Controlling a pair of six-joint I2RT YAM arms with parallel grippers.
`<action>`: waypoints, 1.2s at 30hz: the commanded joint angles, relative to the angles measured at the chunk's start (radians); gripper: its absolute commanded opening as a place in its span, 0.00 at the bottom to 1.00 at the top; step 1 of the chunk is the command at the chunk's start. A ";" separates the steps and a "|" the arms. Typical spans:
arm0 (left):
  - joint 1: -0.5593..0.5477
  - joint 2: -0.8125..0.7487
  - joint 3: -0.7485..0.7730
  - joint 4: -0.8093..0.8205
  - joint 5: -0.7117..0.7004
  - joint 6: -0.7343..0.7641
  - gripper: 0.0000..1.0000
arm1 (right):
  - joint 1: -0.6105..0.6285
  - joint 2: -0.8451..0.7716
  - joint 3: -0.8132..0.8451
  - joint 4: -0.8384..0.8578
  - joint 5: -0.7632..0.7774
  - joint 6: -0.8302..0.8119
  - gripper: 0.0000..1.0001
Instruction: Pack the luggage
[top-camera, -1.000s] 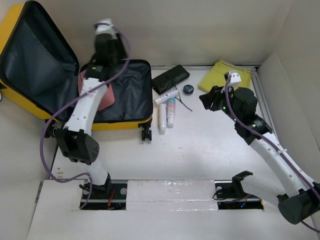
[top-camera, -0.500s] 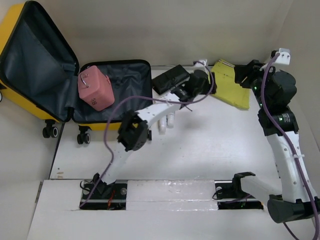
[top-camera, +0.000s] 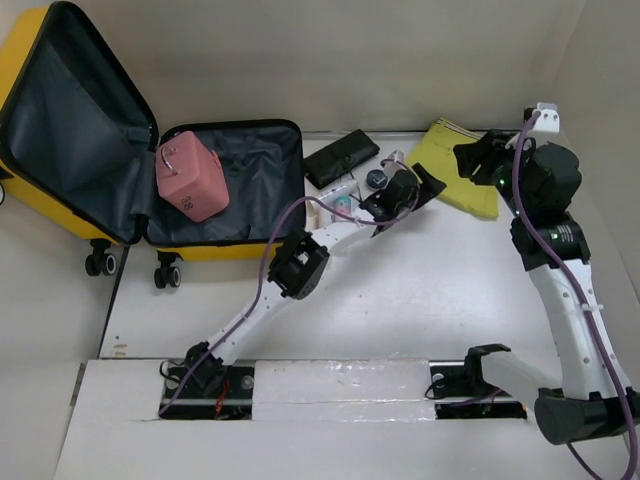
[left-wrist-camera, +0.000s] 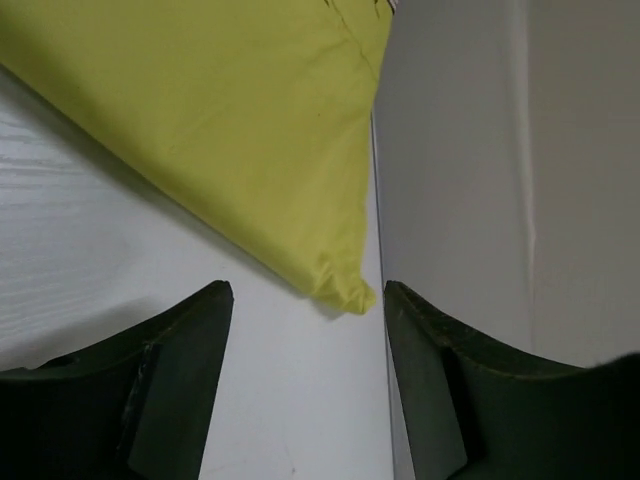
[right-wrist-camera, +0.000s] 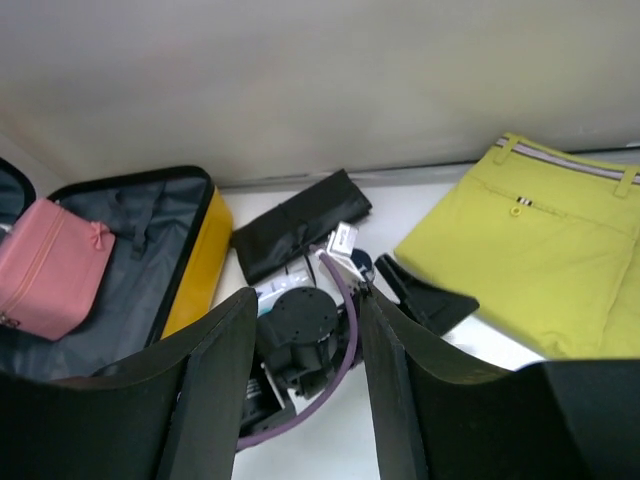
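Luggage (top-camera: 240, 248) open; left pincer (left-wrist-camera: 305, 300) near yellow garment (left-wrist-camera: 250, 130).

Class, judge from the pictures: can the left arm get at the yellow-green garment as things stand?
Probably yes: its open end effector sits just short of the yellow-green garment, at its corner, with only bare table between.

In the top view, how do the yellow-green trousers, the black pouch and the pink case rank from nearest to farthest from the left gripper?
1. yellow-green trousers: just right of the left gripper.
2. black pouch: further left, towards the back.
3. pink case: far left, inside the luggage.
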 joint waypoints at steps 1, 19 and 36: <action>0.002 0.037 0.061 0.079 -0.029 -0.150 0.57 | 0.004 -0.020 -0.014 0.024 -0.040 0.011 0.51; -0.010 -0.528 -0.711 0.360 -0.062 0.218 0.50 | -0.319 0.934 0.360 -0.071 0.045 0.040 0.09; -0.030 -0.594 -0.797 0.247 -0.060 0.309 0.50 | -0.272 0.959 0.144 -0.137 0.278 -0.017 0.06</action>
